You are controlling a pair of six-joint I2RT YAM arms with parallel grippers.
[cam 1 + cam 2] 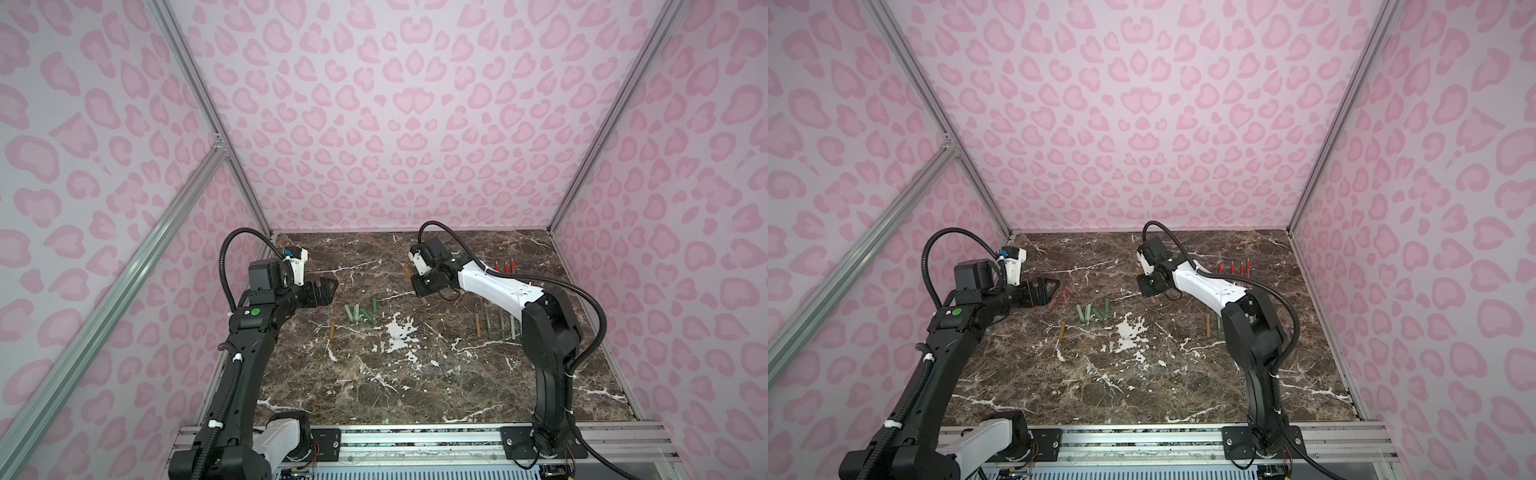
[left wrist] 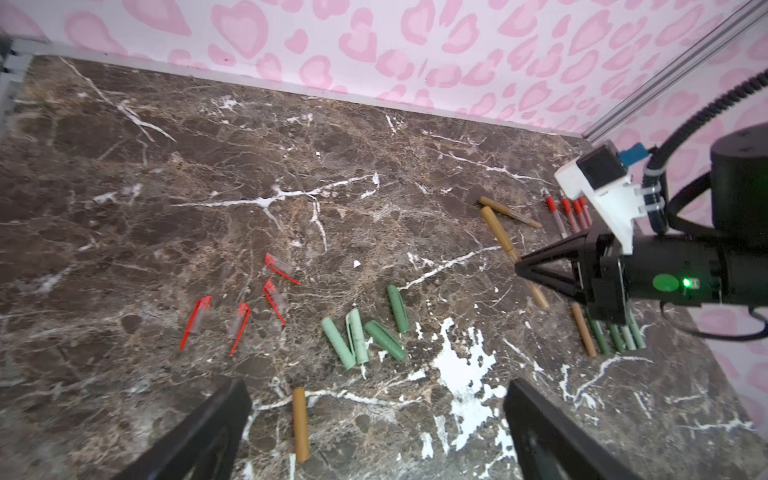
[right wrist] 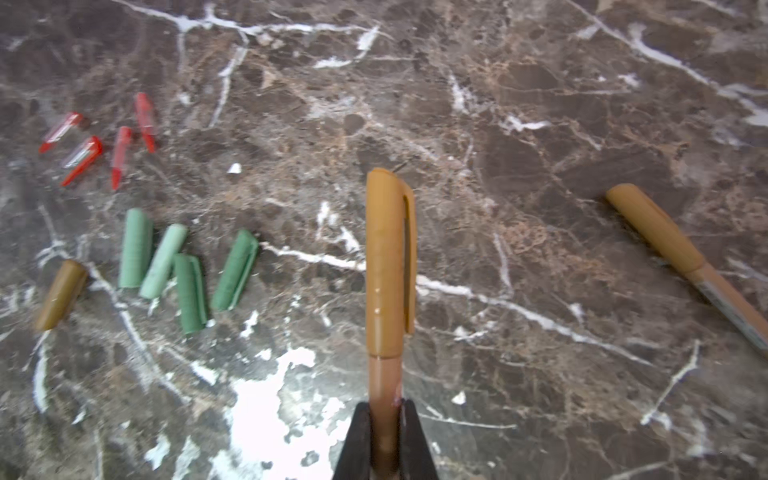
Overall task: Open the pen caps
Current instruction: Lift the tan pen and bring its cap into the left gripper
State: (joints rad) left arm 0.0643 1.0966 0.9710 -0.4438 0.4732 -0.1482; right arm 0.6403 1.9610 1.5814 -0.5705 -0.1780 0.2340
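My right gripper (image 3: 385,432) is shut on the barrel of a tan pen, and its tan cap (image 3: 388,257) is still on, pointing away from the jaws. In a top view this gripper (image 1: 417,286) sits low at the table's back middle. A second capped tan pen (image 3: 656,232) lies beside it. Loose pen caps lie on the marble: several red ones (image 2: 241,307), several green ones (image 2: 365,328) and one tan cap (image 2: 301,424). My left gripper (image 2: 374,440) hangs open above that tan cap with nothing between its fingers (image 2: 199,436); it also shows in a top view (image 1: 328,291).
Uncapped red pen bodies (image 1: 507,266) lie at the back right. A row of tan and green pen bodies (image 1: 496,326) lies near the right arm's elbow. Pink patterned walls and metal frame posts (image 1: 245,178) close in the marble table (image 1: 374,386).
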